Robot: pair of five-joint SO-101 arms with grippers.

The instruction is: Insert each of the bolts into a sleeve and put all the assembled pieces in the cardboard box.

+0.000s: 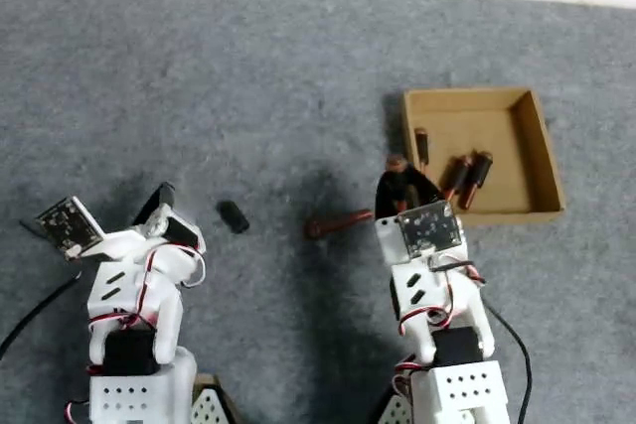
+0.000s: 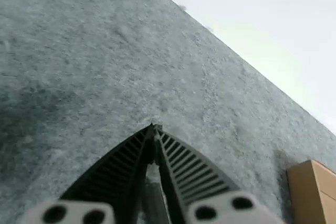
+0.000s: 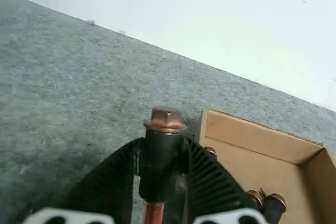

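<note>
My right gripper (image 3: 163,150) is shut on a black sleeve (image 3: 160,153) with a copper bolt (image 3: 165,119) through it, head up. In the high view this gripper (image 1: 402,184) sits just left of the cardboard box (image 1: 542,156). Three assembled pieces (image 1: 467,176) lie inside the box. A loose copper bolt (image 1: 338,223) lies on the carpet left of the right gripper. A loose black sleeve (image 1: 234,215) lies farther left. My left gripper (image 2: 153,128) is shut with nothing in it, and it sits (image 1: 162,194) left of that sleeve.
Grey carpet (image 1: 248,76) covers the table, and a white wall runs along the far edge. The box's near rim (image 3: 257,132) stands close beside the held piece. A corner of the box (image 2: 312,192) appears in the left wrist view.
</note>
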